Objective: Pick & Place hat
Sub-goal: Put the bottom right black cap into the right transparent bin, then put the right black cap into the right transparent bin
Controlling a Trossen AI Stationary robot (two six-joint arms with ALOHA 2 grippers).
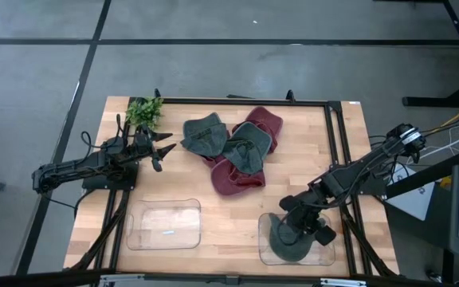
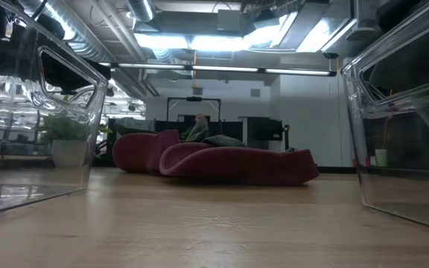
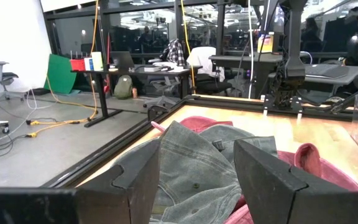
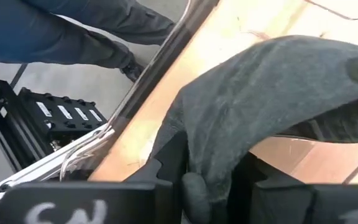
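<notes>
Looking straight down, a light wooden table (image 1: 229,207) framed by black rails holds a heap of hats at its middle-far part. Two grey-green hats, one (image 1: 204,134) to the left and one (image 1: 248,147) beside it, lie on top of dark red hats (image 1: 237,177) that spread toward the near side.

The right gripper (image 1: 303,226) is at the near right of the table, over a clear plastic tray (image 1: 325,253) that sits close to the near edge. Its jaws are pinched on a grey-green hat (image 1: 284,237), which is held up above that tray. In the right wrist view the grey fabric (image 4: 272,106) bunches between the dark fingers (image 4: 166,158), with the tray's curved clear rim (image 4: 82,155) and the table's side rail just beyond.

The left gripper (image 1: 162,151) waits at the far left of the table, beside a small green plant (image 1: 144,111) in the far left corner. Its jaws stand wide apart and hold nothing, pointing toward the heap; the left wrist view shows the nearest grey-green hat (image 3: 194,165) between the spread fingers (image 3: 138,174).

A second clear tray (image 1: 163,224) sits at the near left, with nothing visible in it. Bare wood lies between the two trays and between the heap and both trays, leaving open room there.

In the right wrist view, a person's dark trouser leg (image 4: 73,31) shows beyond the table.
</notes>
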